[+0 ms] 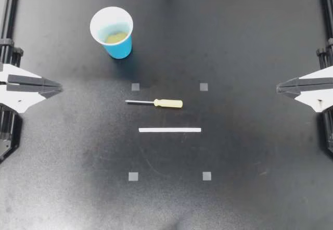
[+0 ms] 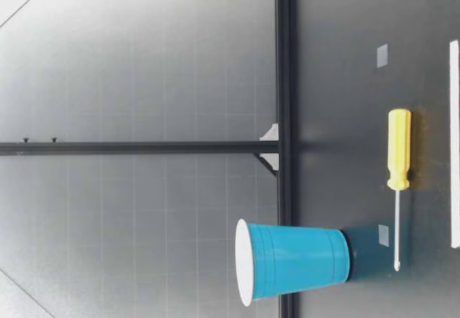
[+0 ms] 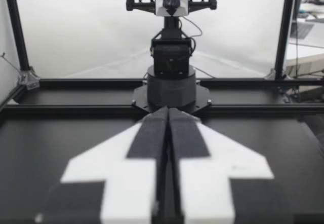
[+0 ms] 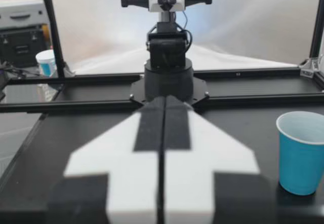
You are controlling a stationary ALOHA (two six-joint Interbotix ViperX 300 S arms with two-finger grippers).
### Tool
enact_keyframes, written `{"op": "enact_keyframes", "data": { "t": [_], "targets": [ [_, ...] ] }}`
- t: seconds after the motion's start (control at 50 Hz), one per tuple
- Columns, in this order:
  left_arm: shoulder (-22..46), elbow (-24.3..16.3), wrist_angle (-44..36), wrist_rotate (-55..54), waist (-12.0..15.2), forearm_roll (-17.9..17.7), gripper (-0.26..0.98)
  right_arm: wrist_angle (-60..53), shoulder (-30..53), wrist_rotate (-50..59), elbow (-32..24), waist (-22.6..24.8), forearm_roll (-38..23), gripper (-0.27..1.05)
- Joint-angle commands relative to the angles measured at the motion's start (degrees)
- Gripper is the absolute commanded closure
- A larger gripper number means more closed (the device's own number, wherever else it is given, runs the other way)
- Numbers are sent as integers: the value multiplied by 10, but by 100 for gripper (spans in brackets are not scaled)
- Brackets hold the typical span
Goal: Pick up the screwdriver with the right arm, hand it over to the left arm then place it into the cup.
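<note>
no print can be made out on anything here; the only markings are on the black table (image 1: pixel 250 42): four small grey squares (image 1: pixel 136 87) at the corners of a box and a white strip (image 1: pixel 169 130) inside it. my left gripper (image 1: pixel 60 88) hangs at the table's left edge with its two fingers pressed together, nothing between them. the left wrist view shows the same: the black pads (image 3: pixel 152 133) meet along their whole length and hold nothing. my right gripper (image 1: pixel 278 88) hangs at the right edge, likewise closed and empty, its fingers (image 4: pixel 149 127) flush against each other in the right wrist view. both grippers are well apart from every object. the screwdriver (image 1: pixel 156 103) lies flat on the table inside the marked box, between the two far squares and the strip and parallel to the strip, with its yellow handle (image 1: pixel 169 103) toward my right arm and its thin metal shaft (image 1: pixel 139 102) pointing toward my left arm. the low view shows it flat on the surface too (image 2: pixel 399 152), apart from the strip (image 2: pixel 453 145). the cup (image 1: pixel 113 32) — blue outside, white inside — stands upright with its mouth open upward, farther back on my left arm's side and outside the box. in the low view the cup (image 2: pixel 295 260) stands farther from the camera than the screwdriver, not touching it, and in the right wrist view it (image 4: pixel 301 153) stands beside the closed fingers.
</note>
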Motion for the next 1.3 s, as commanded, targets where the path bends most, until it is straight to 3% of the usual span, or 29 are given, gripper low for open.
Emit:
{"op": "enact_keyframes", "data": {
  "t": [0.0, 0.1, 0.3, 0.56, 0.78, 0.94, 1.18, 1.28],
  "targets": [
    [0, -4, -10, 1, 11, -2, 53, -4, 4, 0, -4, -4, 1, 62],
    [-1, 3, -22, 2, 11, -1, 57, -22, 15, 1, -6, -5, 3, 72],
    [0, 18, -52, 4, 11, -2, 57, -33, 94, 3, -46, -35, 26, 73],
    [-1, 25, -57, 2, 11, -2, 57, 50, 275, 2, -165, -76, 30, 73],
    [0, 32, -57, 2, 11, -2, 57, 200, 409, -4, -281, -85, 19, 69],
    [0, 35, -57, 2, 11, -2, 57, 288, 485, -5, -348, -88, 0, 56],
    [0, 42, -57, 3, 11, -2, 57, 356, 599, -6, -435, -87, -17, 15],
    [0, 46, -58, 3, 11, -2, 57, 392, 643, -7, -472, -88, -18, 11]
  ]
}}
